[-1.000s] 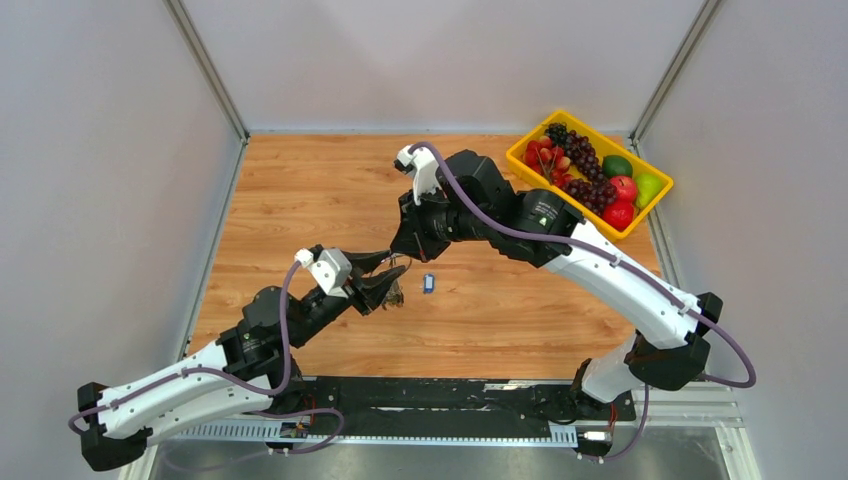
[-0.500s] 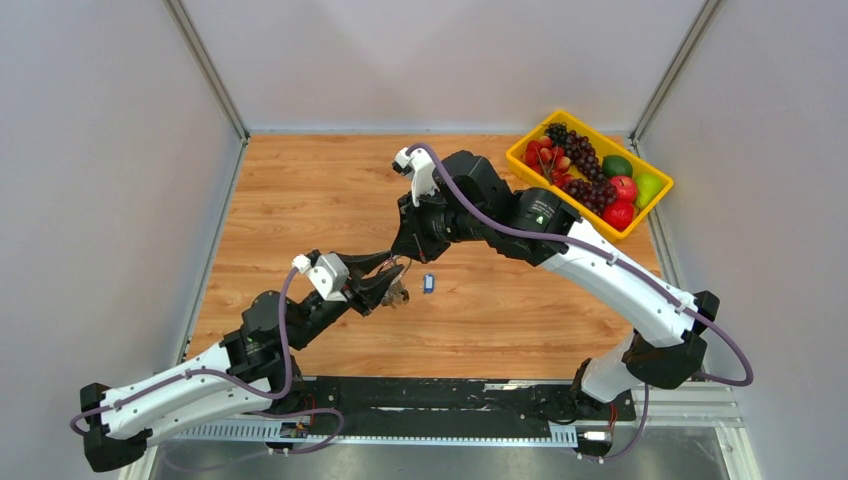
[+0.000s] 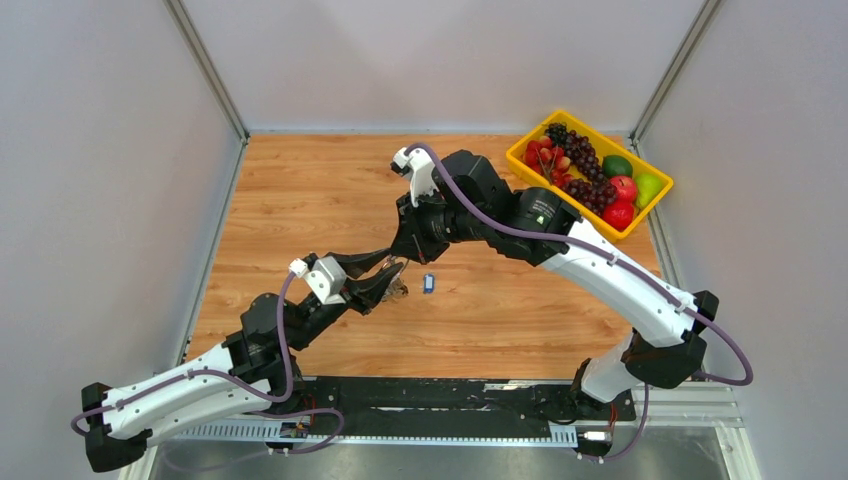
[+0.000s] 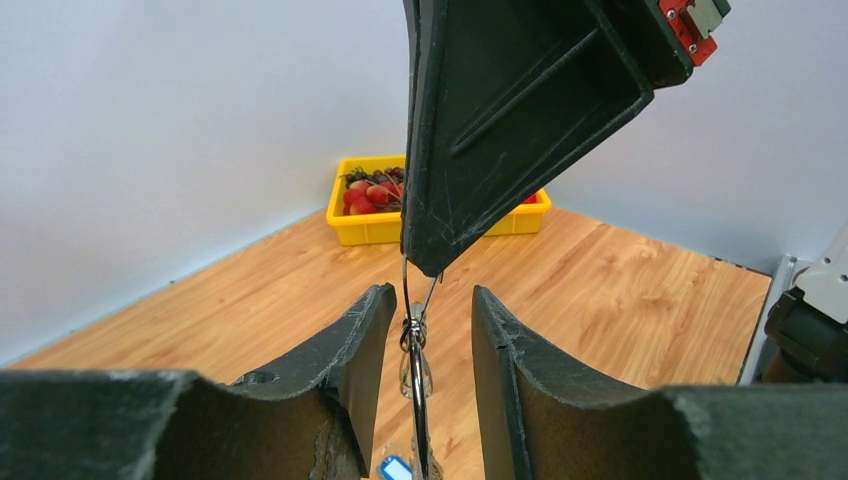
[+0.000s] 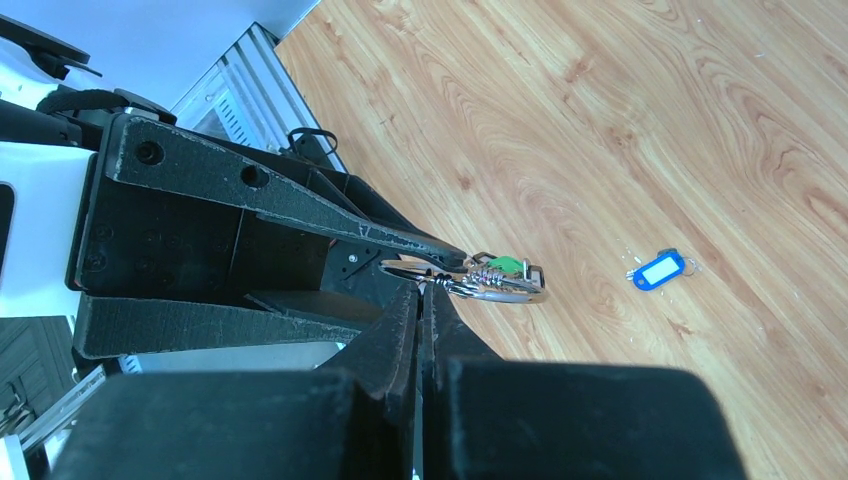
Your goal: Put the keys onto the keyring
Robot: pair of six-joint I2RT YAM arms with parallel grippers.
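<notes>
The keyring (image 5: 405,268), a thin silver loop with a metal clip and a green-tagged key (image 5: 505,266) on it, hangs above the table. My right gripper (image 5: 422,296) is shut on the keyring's wire from above. My left gripper (image 4: 430,300) is open, its two fingers standing on either side of the keyring (image 4: 415,375) without touching it. A blue-tagged key (image 5: 660,269) lies loose on the wood, just right of both grippers in the top view (image 3: 429,283). No black-tagged key shows.
A yellow tray (image 3: 521,157) of fruit stands at the table's back right corner and also shows in the left wrist view (image 4: 365,230). Grey walls enclose the wooden table (image 3: 300,190) on three sides.
My left arm has hardly moved, and its fingers still stand around the keyring. The right gripper and the blue-tagged key have stayed put.
</notes>
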